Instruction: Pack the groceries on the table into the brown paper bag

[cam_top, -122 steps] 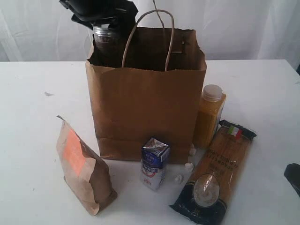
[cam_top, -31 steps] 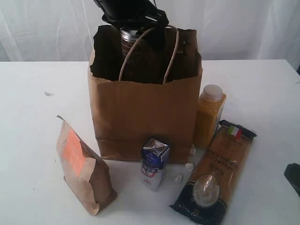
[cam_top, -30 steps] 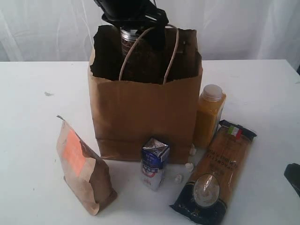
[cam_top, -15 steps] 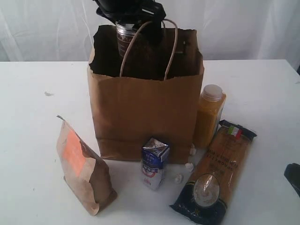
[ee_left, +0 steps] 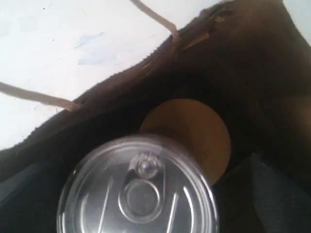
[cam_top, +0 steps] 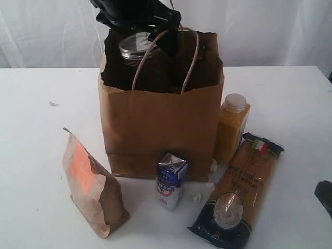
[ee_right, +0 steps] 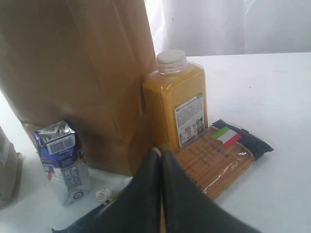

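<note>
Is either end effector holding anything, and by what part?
The right end effector is shut on nothing. The left end effector is over the bag, the can tilted just below it; it is open and does not grip the can.

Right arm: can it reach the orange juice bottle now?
Probably yes: the orange juice bottle stands upright ahead of the right gripper. Its jaws are shut, though; the brown paper bag crowds one side and the pasta packet lies by its base.
</note>
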Robot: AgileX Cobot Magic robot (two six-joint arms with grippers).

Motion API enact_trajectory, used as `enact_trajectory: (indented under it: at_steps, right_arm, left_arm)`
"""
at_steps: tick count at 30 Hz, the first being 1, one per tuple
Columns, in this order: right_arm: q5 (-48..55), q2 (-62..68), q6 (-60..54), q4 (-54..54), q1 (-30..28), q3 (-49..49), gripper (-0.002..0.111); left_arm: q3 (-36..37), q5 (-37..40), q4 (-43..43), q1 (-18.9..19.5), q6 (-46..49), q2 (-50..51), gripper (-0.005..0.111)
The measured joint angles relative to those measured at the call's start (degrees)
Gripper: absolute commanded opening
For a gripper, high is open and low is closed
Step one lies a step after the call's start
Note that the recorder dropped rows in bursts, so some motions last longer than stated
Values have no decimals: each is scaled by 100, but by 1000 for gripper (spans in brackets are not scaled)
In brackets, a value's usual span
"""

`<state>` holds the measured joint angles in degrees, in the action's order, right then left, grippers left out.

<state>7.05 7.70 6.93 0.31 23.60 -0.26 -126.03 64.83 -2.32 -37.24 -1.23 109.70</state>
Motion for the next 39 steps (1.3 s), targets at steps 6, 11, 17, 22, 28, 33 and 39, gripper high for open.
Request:
enact_trajectory:
  at_steps: [6, 11, 17, 22, 28, 33, 39]
  right_arm:
    - [0, 0, 0, 0, 0, 0, 0]
    - [0, 0, 0, 0, 0, 0, 0]
    - [0, 0, 0, 0, 0, 0, 0]
    - [0, 0, 0, 0, 0, 0, 0]
    - [0, 0, 0, 0, 0, 0, 0]
    - [0, 0, 0, 0, 0, 0, 0]
    - [0, 0, 0, 0, 0, 0, 0]
  left_arm:
    - [0, 0, 24, 0, 0, -74, 105]
    - [0, 0, 24, 0, 0, -222, 105]
    - [0, 0, 24, 0, 0, -356, 105]
    - [0, 0, 13, 0, 0, -394, 105]
    - [8, 0, 13, 0, 0, -456, 105]
    - [8, 0, 13, 0, 0, -628, 105]
    - [8, 0, 196, 0, 0, -1046, 81]
